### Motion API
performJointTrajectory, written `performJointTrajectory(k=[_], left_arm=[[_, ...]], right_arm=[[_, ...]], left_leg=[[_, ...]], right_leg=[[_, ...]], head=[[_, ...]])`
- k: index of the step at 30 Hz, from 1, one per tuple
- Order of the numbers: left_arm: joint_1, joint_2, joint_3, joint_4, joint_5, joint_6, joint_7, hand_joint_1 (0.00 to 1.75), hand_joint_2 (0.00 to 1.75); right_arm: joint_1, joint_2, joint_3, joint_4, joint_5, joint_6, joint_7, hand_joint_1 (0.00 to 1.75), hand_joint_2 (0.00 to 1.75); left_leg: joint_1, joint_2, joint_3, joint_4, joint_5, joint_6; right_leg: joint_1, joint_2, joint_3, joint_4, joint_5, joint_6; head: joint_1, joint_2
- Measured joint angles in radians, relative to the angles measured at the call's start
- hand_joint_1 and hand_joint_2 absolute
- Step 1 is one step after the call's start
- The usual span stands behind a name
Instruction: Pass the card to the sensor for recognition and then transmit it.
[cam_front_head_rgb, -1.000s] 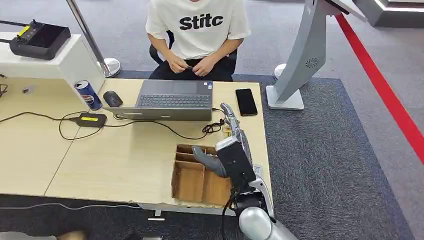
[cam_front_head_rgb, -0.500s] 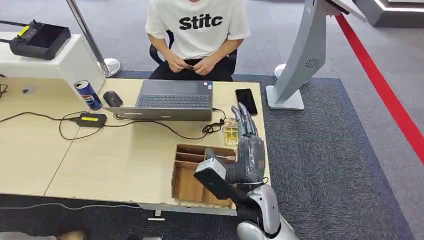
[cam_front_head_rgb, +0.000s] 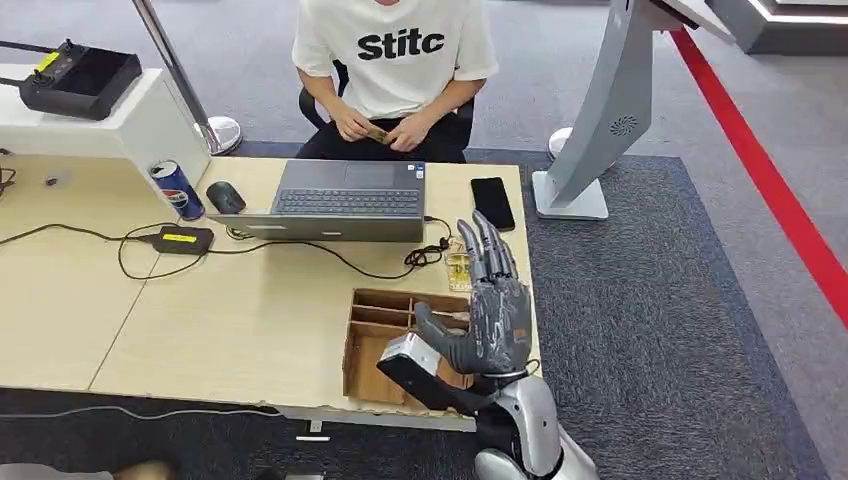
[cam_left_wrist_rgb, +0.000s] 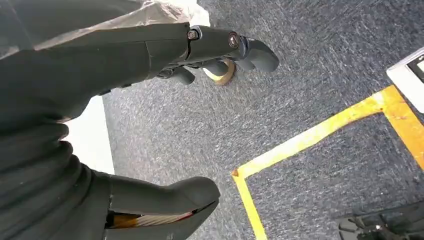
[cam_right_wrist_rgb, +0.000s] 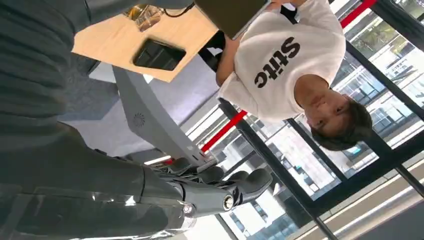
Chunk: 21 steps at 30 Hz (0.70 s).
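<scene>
Right hand (cam_front_head_rgb: 497, 312) raised over table's (cam_front_head_rgb: 250, 320) right edge, fingers spread, holding nothing. One cardboard tray (cam_front_head_rgb: 385, 350), one phone (cam_front_head_rgb: 492, 203), one laptop (cam_front_head_rgb: 345, 198). Left hand (cam_left_wrist_rgb: 220, 47): grip unclear.

Laptop (cam_front_head_rgb: 348, 200), phone (cam_front_head_rgb: 492, 203), soda can (cam_front_head_rgb: 177, 189)

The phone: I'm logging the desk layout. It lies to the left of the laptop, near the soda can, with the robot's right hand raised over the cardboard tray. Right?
Not quite. The head view shows the phone lying right of the laptop, far from the soda can. The right hand is indeed raised over the cardboard tray.
</scene>
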Motion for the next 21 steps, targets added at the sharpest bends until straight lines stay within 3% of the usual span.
performJointTrajectory(k=[21], left_arm=[[-0.008,0.000,0.000,0.000,-0.011,-0.010,0.004,0.00,1.75]], right_arm=[[-0.003,0.011,0.015,0.082,0.010,0.031,0.007,0.00,1.75]], left_leg=[[0.000,0.000,0.000,0.000,0.000,0.000]], right_leg=[[0.000,0.000,0.000,0.000,0.000,0.000]], head=[[0.000,0.000]])
